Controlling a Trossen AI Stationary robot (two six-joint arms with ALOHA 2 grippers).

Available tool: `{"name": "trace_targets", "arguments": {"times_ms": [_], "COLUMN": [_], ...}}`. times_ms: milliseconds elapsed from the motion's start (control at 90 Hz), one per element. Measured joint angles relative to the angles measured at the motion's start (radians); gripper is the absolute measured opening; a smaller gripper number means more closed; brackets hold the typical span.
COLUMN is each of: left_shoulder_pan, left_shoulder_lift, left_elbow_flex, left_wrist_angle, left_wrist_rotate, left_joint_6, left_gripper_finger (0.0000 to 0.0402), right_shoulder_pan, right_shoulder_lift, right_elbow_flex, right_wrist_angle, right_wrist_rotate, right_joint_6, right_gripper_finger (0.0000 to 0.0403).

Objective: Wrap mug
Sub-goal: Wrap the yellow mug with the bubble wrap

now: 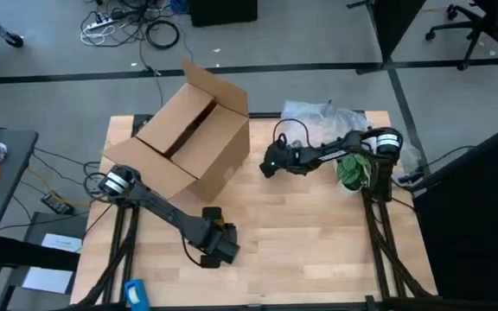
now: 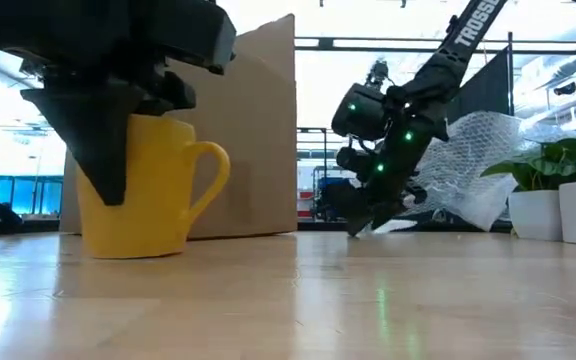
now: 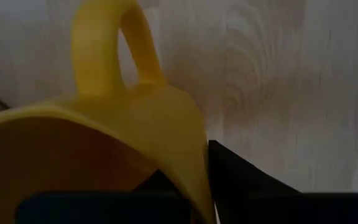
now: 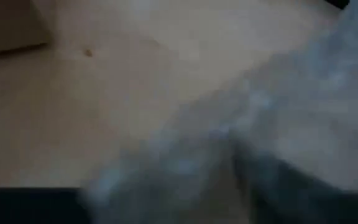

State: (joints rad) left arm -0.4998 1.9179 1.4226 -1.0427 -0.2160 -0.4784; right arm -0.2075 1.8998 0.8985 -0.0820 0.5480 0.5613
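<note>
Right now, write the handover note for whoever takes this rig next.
Left gripper: down over the mug near the table's front edge, one finger inside the rim, one outside. The mug stands upright on the table, handle toward the right arm.
Right gripper: low over mid-table beside the cardboard box, dragging a corner of the bubble wrap.
Done: mug held, wrap in tow.
Left: spread the wrap, set the mug on it, wrap it.

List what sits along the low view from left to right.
Left gripper down over the mug → cardboard box behind it → right gripper near the tabletop → bubble wrap → potted plant.
</note>
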Motion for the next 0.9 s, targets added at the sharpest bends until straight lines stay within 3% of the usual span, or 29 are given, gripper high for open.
{"name": "trace_targets", "arguments": {"times_ms": [33,89,322,511,689,900], "left_shoulder_pan": [0.0,-0.001,-0.021,-0.042,-0.069,-0.108], "left_shoulder_lift": [0.0,0.0,-0.002,-0.002,-0.002,-0.002], "left_elbow_flex": [0.001,0.001,-0.014,-0.018,-0.018,-0.013], "left_wrist_angle": [-0.015,-0.043,-0.116,-0.131,-0.132,-0.26], "left_wrist_rotate": [0.0,0.0,0.016,0.014,0.016,0.058], "left_joint_6": [-0.001,-0.005,-0.048,-0.053,-0.055,-0.073], "left_gripper_finger": [0.0028,0.0028,0.0028,0.0028,0.0028,0.0028], "right_shoulder_pan": [0.018,0.054,0.314,0.585,0.77,0.858], "right_shoulder_lift": [-0.002,-0.009,-0.021,-0.012,0.007,0.201], "right_elbow_flex": [-0.001,-0.006,-0.008,-0.014,-0.01,0.105], "right_wrist_angle": [0.005,0.009,0.128,0.397,0.71,1.018], "right_wrist_rotate": [-0.001,-0.002,-0.164,-0.302,-0.219,-0.11], "right_joint_6": [-0.011,-0.021,0.098,0.122,0.164,0.219], "right_gripper_finger": [0.0048,0.0017,0.0002,0.0,0.0,0.0]}}
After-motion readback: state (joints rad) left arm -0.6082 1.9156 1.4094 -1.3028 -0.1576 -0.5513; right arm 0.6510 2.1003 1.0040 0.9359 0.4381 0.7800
